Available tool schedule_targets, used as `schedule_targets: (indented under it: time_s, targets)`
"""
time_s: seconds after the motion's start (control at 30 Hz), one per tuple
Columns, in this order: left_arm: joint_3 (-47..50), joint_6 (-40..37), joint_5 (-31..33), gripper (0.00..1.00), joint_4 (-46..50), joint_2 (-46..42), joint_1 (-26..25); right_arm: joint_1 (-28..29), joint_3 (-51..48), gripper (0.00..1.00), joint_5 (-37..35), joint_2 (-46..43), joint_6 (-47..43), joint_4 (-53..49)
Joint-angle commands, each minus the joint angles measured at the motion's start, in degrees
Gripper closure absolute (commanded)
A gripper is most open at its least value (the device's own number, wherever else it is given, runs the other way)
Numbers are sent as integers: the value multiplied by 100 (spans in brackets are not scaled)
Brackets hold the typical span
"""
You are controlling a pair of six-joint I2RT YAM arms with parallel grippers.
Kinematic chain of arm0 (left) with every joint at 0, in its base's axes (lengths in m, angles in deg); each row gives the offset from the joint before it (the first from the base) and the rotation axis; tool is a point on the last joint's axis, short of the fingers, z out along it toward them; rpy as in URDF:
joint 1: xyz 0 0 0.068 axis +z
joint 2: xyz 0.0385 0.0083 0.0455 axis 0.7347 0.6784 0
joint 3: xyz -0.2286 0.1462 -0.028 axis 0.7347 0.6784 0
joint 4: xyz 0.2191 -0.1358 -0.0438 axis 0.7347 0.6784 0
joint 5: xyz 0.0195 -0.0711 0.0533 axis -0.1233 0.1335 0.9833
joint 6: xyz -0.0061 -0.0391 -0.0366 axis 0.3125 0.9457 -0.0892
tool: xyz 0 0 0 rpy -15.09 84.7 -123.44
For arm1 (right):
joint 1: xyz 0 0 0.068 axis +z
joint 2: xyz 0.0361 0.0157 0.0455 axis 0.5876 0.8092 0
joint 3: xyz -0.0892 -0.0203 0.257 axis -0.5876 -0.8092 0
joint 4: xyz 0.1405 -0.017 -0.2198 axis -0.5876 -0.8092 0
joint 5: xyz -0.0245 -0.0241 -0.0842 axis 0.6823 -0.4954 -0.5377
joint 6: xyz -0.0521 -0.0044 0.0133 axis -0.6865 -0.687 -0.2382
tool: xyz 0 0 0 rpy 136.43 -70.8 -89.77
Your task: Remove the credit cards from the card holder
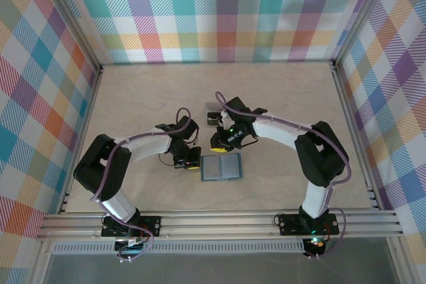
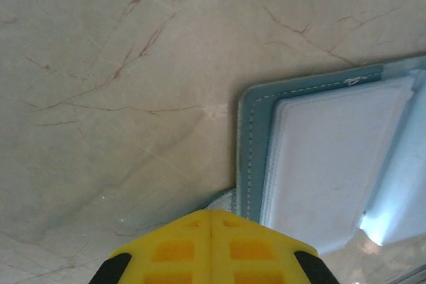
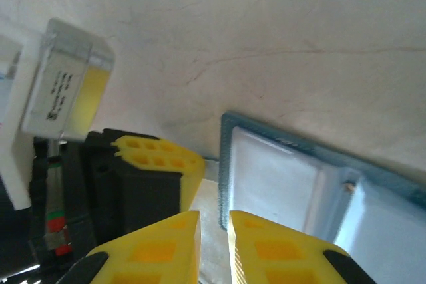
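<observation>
Card holder [image 1: 221, 167], teal-blue stitched bifold, lies open; closed left end effector [image 2: 210, 215] should pin it while right end effector [image 3: 214, 217], grip unclear, pulls flat.

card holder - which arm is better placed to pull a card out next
Right, likely. The right fingers stand slightly apart, lined up with the card holder edge. The left fingers are shut, beside its corner, with no gap to pinch a card.
</observation>
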Motion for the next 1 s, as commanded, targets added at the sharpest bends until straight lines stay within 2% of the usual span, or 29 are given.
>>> schedule_targets:
  time_s: [0.0, 0.33, 0.67, 0.77, 0.97]
  targets:
    - [87, -152, 17, 99, 83, 99, -17, 136, -133, 80, 172, -130, 369, 250]
    - [161, -139, -12, 99, 10, 177, -17, 585, -200, 81, 78, 346, 627, 445]
    - [202, -126, -20, 99, -33, 200, -17, 719, -156, 78, 0, 805, 559, 239]
    - [197, -134, -18, 99, -28, 190, -17, 792, -66, 76, -275, 927, 443, -47]
    - [153, -137, 2, 99, 11, 173, -17, 905, 174, 64, -1065, 942, 244, -894]
